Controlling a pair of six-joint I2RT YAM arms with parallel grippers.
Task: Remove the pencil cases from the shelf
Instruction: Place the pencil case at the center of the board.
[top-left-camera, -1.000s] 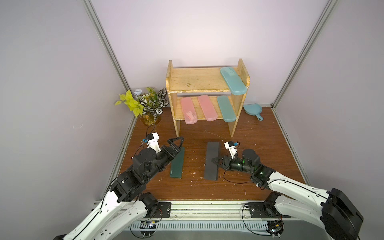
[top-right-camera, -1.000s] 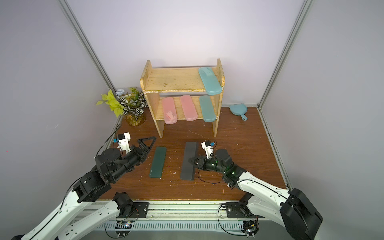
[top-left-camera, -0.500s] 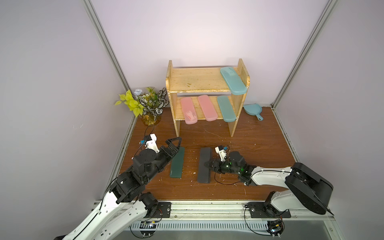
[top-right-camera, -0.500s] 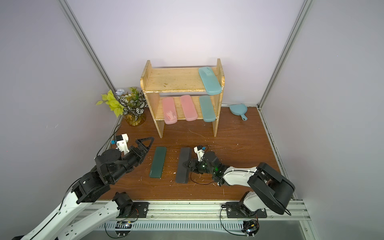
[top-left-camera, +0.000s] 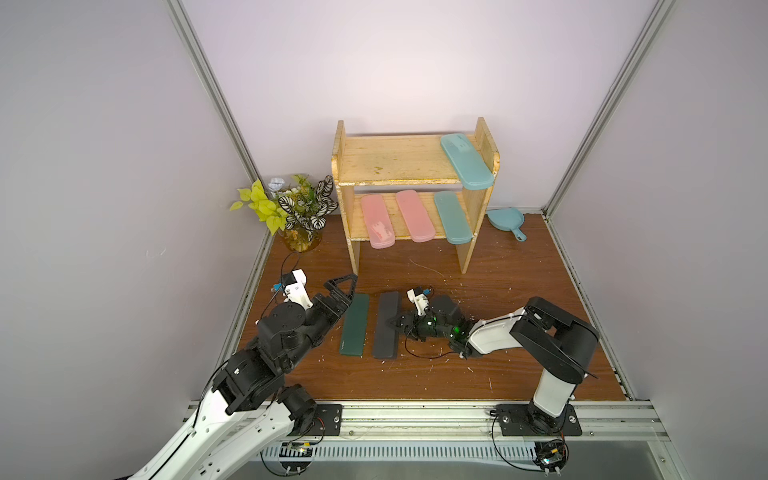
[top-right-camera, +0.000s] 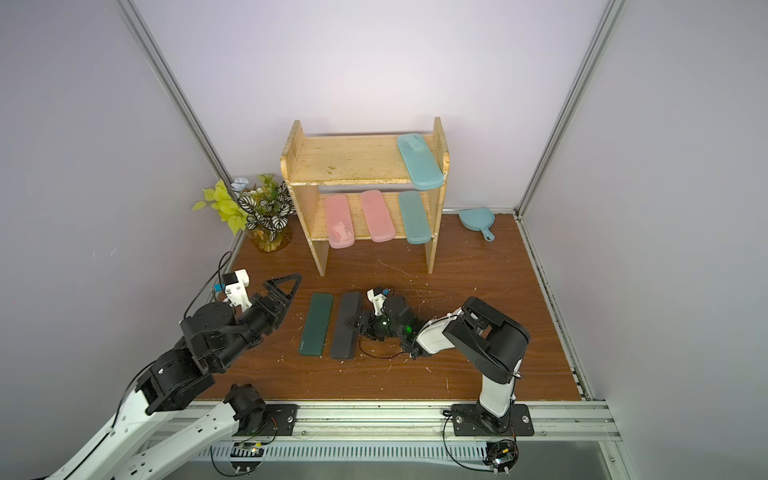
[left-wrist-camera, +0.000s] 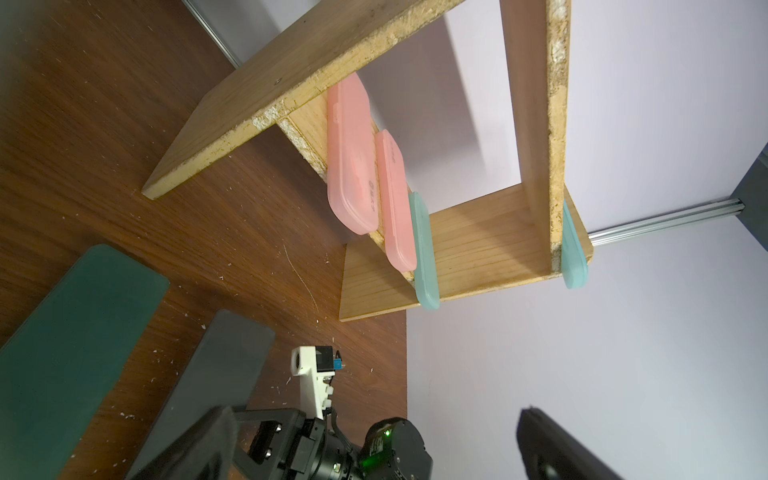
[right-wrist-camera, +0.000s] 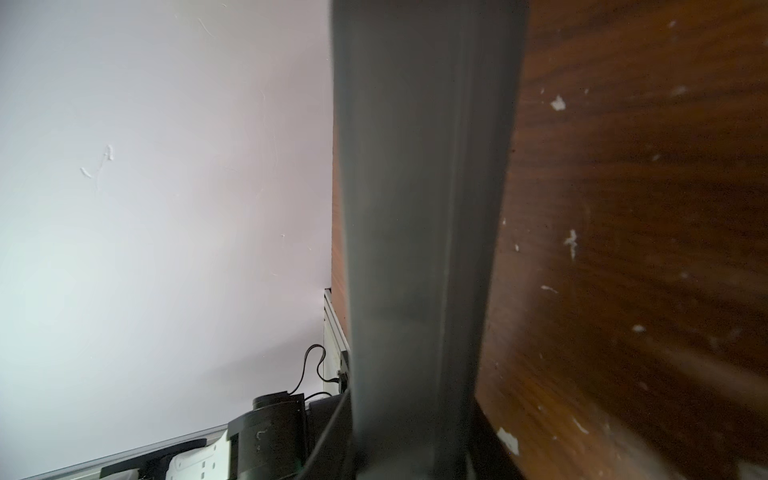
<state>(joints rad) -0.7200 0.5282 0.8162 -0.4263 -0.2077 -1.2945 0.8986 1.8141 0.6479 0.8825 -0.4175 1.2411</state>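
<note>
While the right claw (top-left-camera: 397, 323) is pinching the black case (top-left-camera: 385, 328) by its long edge, closed firmly on it, that case is hovering just above the tabletop (top-left-camera: 519, 299). It is coming down just beside the dark green case (top-left-camera: 354, 324), which is on the side away from this claw, apparently so that the cases off the shelf are forming a tidy row. The left claw (top-left-camera: 344, 286) is hanging wide open and empty just beside the dark green case, probably free for the next reach.

Well beyond both claws, the shelf (top-left-camera: 390, 162) is holding four cases. A pink case (top-left-camera: 377, 222), a second pink case (top-left-camera: 414, 216) and a lower teal case (top-left-camera: 453, 217) are lying side by side on the lower tier. Their ends are jutting over the front edge, which should be making them easy to pinch. An upper teal case (top-left-camera: 466, 166) is resting on the top tier, at the end nearer the right claw. That is making six cases in all, one down on the tabletop, one in the right claw and four waiting.
</note>
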